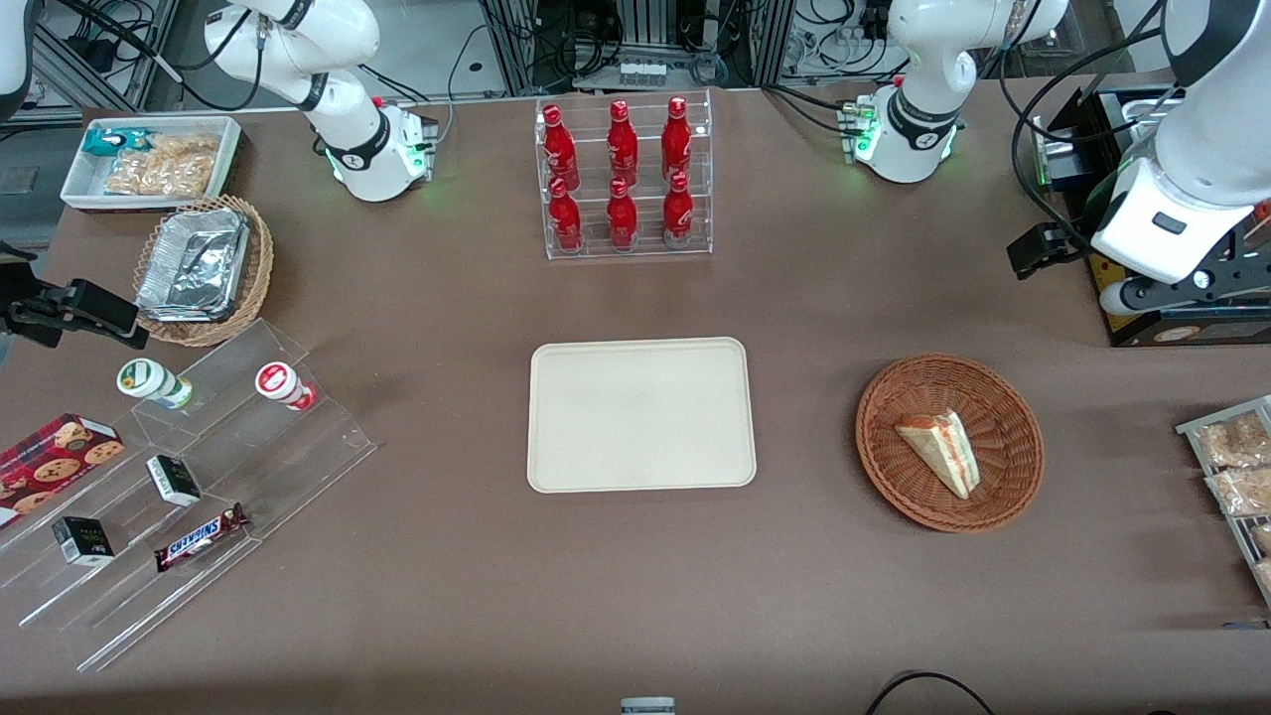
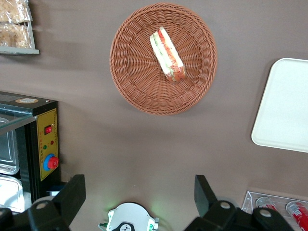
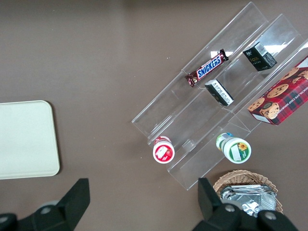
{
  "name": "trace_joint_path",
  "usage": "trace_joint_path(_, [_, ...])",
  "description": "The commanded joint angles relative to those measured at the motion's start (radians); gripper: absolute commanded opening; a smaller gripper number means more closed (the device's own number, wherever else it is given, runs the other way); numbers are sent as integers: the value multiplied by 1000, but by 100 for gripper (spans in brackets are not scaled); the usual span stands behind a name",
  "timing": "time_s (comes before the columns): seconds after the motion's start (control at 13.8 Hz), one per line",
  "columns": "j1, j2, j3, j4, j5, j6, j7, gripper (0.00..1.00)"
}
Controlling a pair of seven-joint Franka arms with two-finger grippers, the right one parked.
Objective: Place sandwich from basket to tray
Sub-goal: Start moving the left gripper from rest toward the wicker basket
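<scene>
The sandwich [image 1: 940,449], a pale bread wedge with red and green filling, lies in the round reddish-brown wicker basket [image 1: 1003,417] toward the working arm's end of the table. The cream tray [image 1: 640,414] lies bare at mid-table beside the basket. My left gripper [image 1: 1043,248] hangs high above the table, farther from the front camera than the basket. In the left wrist view the gripper [image 2: 139,192] is open and empty, its fingers [image 2: 72,192] wide apart. The sandwich [image 2: 167,54], basket [image 2: 134,72] and tray's edge [image 2: 284,106] show well clear of it.
A black control box with red buttons [image 2: 45,144] stands near the gripper. Bagged snacks [image 1: 1236,467] lie at the table's edge by the basket. A rack of red bottles [image 1: 623,179] stands farther back. A stepped acrylic shelf [image 1: 199,467] and foil-filled tan basket [image 1: 204,268] sit toward the parked arm's end.
</scene>
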Motion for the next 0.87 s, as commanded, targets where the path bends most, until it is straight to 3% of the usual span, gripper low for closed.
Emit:
trace_joint_path(0.0, [-12, -9, 9, 7, -5, -12, 9, 100])
trace_joint_path(0.43, [-3, 68, 13, 2, 1, -12, 6, 100])
trace_joint_path(0.8, [37, 281, 33, -19, 6, 76, -26, 100])
